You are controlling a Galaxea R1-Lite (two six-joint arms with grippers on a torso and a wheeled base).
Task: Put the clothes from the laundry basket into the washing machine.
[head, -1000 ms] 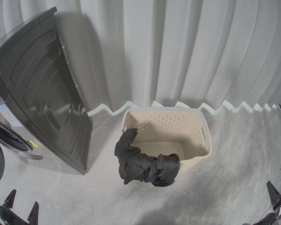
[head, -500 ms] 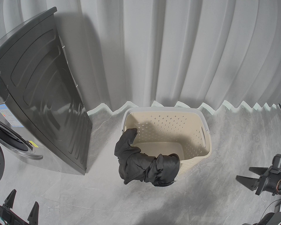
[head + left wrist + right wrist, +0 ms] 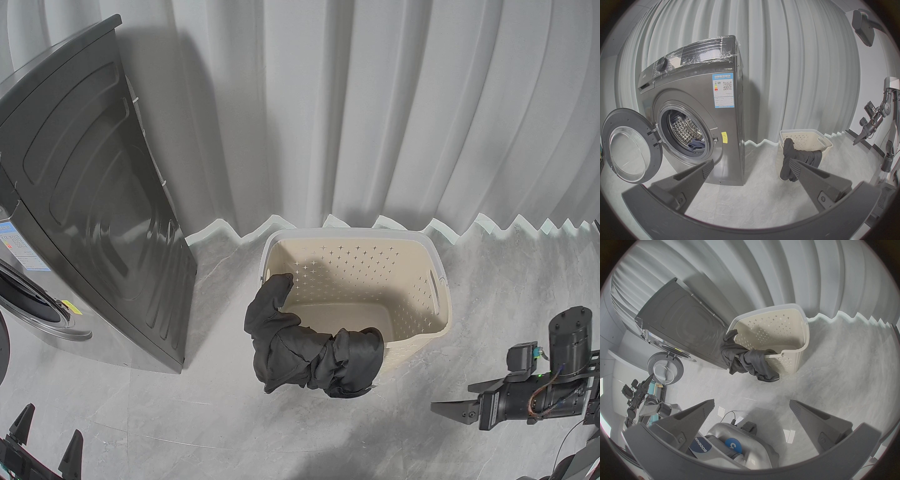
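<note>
While the garment [image 3: 312, 359] drapes over the basket's [image 3: 356, 275] near rim, you have the right pincer [image 3: 751, 402] wide and empty near the basket's right side, the left pincer [image 3: 750, 162] likewise wide, well off to its left, where the open-doored washer [image 3: 94, 187] stands.

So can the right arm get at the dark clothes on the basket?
Probably yes. The clothes hang over the basket at its near rim, mostly outside it. Only bare floor lies between them and the open right gripper, which points their way.
</note>
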